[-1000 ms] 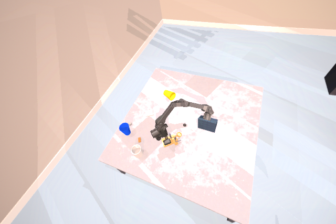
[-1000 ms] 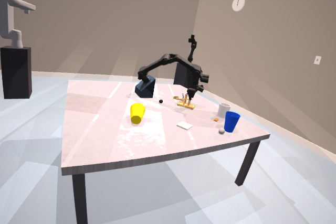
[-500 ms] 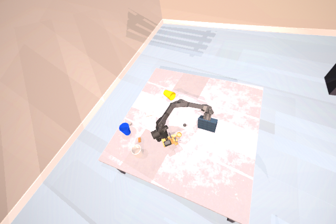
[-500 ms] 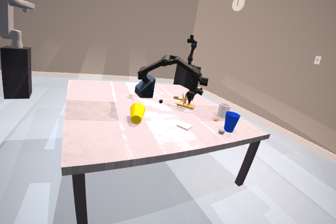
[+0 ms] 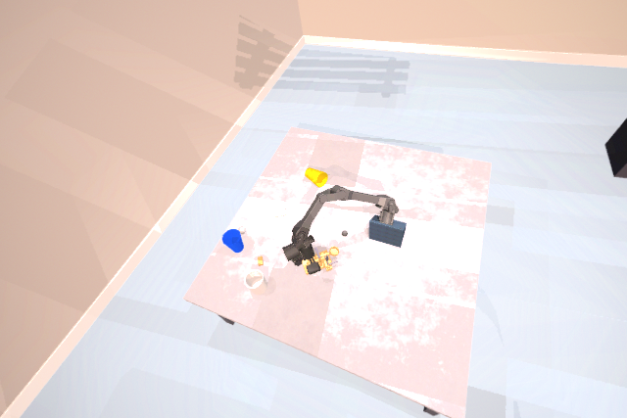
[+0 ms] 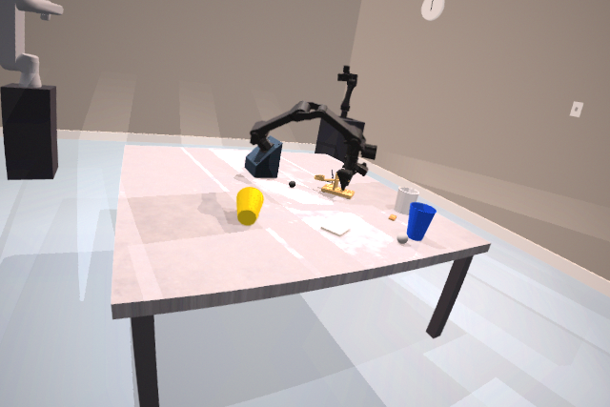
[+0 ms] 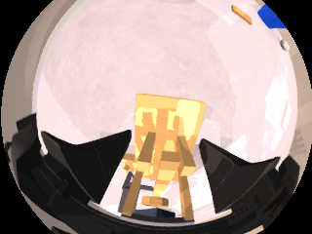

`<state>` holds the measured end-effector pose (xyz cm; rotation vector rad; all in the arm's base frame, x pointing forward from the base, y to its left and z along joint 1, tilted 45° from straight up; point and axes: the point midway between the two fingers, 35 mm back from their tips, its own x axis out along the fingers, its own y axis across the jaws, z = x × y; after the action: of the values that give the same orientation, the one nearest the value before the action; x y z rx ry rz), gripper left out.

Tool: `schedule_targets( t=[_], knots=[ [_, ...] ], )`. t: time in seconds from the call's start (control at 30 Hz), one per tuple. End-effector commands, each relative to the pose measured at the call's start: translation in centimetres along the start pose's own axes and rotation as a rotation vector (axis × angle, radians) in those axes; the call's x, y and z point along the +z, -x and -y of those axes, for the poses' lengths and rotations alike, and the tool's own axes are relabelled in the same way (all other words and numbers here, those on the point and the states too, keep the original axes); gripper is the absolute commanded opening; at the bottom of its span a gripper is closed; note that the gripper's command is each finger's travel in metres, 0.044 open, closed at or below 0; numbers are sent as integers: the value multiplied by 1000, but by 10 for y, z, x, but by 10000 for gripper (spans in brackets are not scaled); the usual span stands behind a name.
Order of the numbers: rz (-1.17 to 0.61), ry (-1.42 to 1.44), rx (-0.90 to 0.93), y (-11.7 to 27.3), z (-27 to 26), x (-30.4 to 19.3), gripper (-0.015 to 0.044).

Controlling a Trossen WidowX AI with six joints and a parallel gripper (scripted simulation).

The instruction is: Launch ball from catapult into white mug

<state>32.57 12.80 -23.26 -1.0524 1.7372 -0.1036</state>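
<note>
The yellow-orange catapult (image 5: 324,261) (image 6: 337,191) (image 7: 171,107) stands on the table, its spoon end toward the arm's base. My gripper (image 6: 343,187) (image 7: 166,136) is open and low over the catapult, pointing down, with one finger on each side of it in the wrist view. Nothing is clamped between the fingers. A small dark ball (image 5: 344,233) (image 6: 292,184) lies on the table between the catapult and the arm's base. A grey ball (image 5: 242,229) (image 6: 401,239) (image 7: 285,45) lies beside the blue cup. The white mug (image 5: 256,282) (image 6: 407,201) stands upright beyond the catapult's base end.
The blue cup (image 5: 232,240) (image 6: 419,221) (image 7: 273,17) stands near the table edge. A small orange block (image 5: 260,260) (image 6: 393,217) (image 7: 242,15) lies near the mug. The yellow cup (image 5: 316,177) (image 6: 250,204) lies on its side. A pale flat tile (image 6: 335,229) lies on the table.
</note>
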Motion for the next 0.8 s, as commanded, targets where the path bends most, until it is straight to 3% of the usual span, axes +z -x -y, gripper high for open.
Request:
schedule_targets(
  t=[0.0,0.2,0.37,0.5,0.77],
  knots=[
    [1,-1,0,0,0,0,282],
    [1,-1,0,0,0,0,125],
    [1,-1,0,0,0,0,92],
    [2,0,1,39,0,1,0],
    [1,2,-1,48,0,2,0]
  ],
)
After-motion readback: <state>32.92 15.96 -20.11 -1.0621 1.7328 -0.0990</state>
